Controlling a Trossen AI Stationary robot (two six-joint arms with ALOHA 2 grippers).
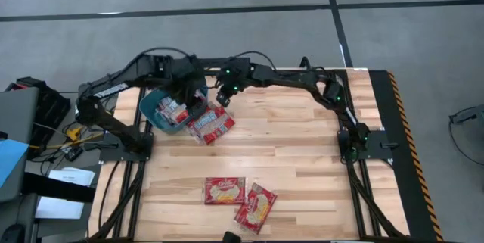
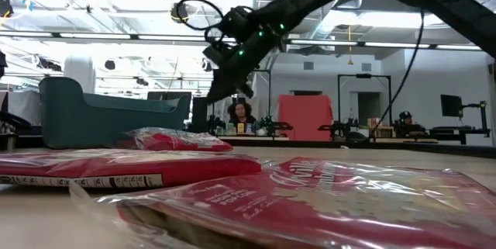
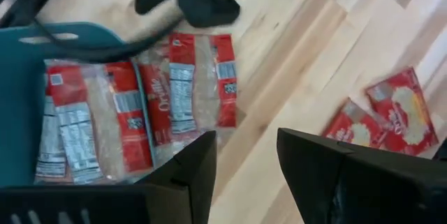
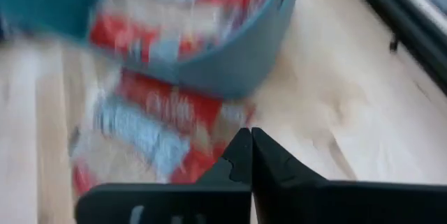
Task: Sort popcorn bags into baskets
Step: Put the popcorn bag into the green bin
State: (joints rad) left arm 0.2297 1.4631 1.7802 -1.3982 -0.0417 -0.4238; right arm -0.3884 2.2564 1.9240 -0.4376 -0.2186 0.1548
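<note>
The teal bin stands at the table's far left with several red popcorn bags inside. One bag lies flat on the table against the bin's right side, and its edge reaches under the bin's rim. Two more bags lie flat near the front edge. My left gripper is open and empty above the bin's right rim and that bag. My right gripper is shut and empty, just right of the bin, above the same bag.
The two arms' wrists stand close together over the bin's right side. Bare wood lies between the bin and the two front bags and along the right half of the table. A black-and-yellow strip runs along the table's right edge.
</note>
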